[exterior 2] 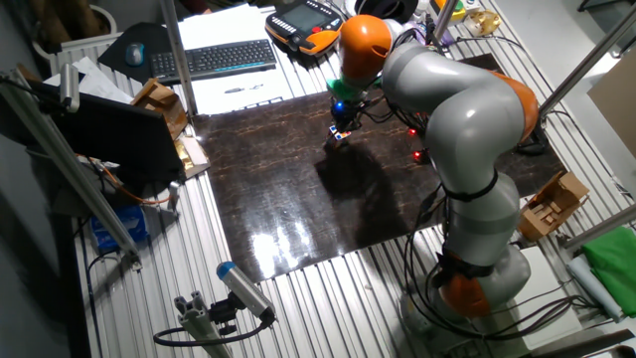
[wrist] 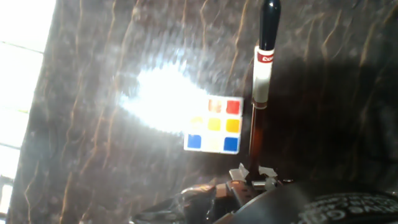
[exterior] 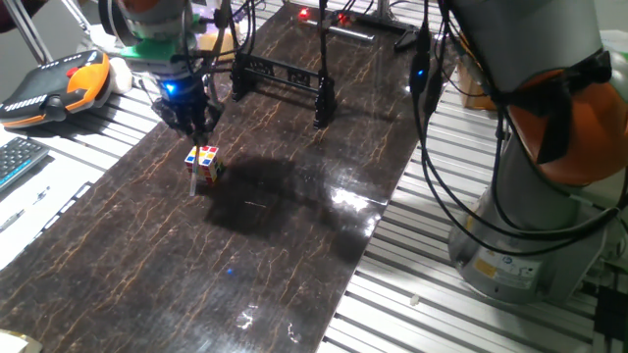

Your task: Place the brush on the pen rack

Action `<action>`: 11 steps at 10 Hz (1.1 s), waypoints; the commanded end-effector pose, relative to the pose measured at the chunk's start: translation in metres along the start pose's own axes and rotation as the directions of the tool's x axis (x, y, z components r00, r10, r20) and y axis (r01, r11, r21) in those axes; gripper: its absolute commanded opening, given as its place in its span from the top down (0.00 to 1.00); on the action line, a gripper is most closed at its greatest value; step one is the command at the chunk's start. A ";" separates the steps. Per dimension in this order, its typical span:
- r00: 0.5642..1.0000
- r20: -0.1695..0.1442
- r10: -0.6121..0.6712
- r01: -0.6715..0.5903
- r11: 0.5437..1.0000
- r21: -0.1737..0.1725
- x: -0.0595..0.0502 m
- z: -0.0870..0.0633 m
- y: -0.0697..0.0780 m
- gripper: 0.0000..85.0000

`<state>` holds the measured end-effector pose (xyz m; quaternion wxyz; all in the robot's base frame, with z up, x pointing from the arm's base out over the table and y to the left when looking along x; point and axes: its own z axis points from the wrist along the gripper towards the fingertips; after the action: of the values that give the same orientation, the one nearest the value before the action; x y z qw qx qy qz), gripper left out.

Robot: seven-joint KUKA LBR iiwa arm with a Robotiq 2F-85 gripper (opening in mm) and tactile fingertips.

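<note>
My gripper [exterior: 192, 126] hangs over the left part of the dark table and is shut on the brush [wrist: 257, 124]. In the hand view the gripper [wrist: 253, 173] clamps the brown-orange shaft, and the white band and dark end point away from it. In one fixed view the brush [exterior: 193, 174] hangs nearly upright, its lower end close to the table, right beside the multicoloured cube [exterior: 205, 163]. The cube [wrist: 214, 125] lies mostly right of the shaft. The pen rack [exterior: 283, 72], a low black frame, stands further back to the right of the gripper. In the other fixed view the gripper [exterior 2: 343, 111] is above the cube [exterior 2: 340, 134]; the rack is hidden there.
An orange teach pendant [exterior: 61, 82] and a keyboard [exterior: 14, 160] lie left of the dark slab [exterior: 275, 235]. A black stand base [exterior: 358, 33] with cables sits behind the rack. The robot's base [exterior: 520, 226] stands at the right. Slotted metal table [exterior: 442, 294] surrounds the slab.
</note>
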<state>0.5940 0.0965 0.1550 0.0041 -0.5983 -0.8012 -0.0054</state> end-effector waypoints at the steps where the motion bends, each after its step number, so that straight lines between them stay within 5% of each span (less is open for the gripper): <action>1: 1.000 0.006 0.004 -0.004 1.000 0.001 -0.002 -0.002 -0.002 0.99; 11: 0.996 0.084 -0.003 0.003 1.000 0.008 -0.034 -0.017 -0.026 0.99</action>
<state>0.5783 0.0571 0.1715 -0.0254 -0.5960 -0.8023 0.0214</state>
